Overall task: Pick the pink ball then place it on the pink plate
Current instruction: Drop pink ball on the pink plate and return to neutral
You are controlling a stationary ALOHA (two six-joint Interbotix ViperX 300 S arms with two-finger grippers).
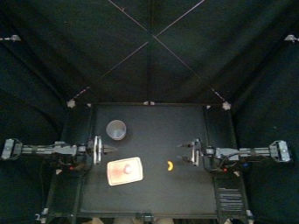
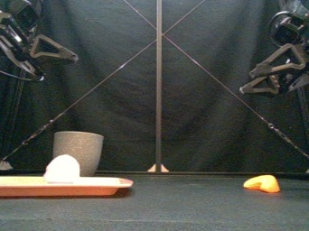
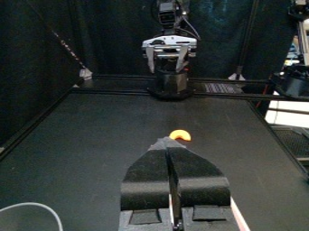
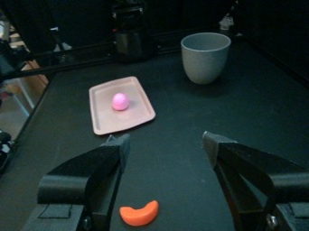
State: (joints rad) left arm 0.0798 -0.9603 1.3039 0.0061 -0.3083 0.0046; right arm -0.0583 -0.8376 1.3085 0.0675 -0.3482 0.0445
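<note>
The pink ball (image 1: 118, 171) lies on the pink plate (image 1: 131, 163) at the front left of the table. In the front view the ball (image 2: 61, 168) looks pale on the plate (image 2: 97, 187). In the right wrist view the ball (image 4: 121, 101) rests near the middle of the plate (image 4: 141, 115). My left gripper (image 3: 173, 149) is shut and empty, held high over the left side. My right gripper (image 4: 164, 140) is open and empty, raised over the right side. Neither gripper touches the ball.
A tall grey speckled cup (image 1: 117, 129) stands behind the plate. An orange curved toy (image 1: 170, 164) lies on the table right of the plate, and also shows as the orange toy (image 2: 261, 183) low in the front view.
</note>
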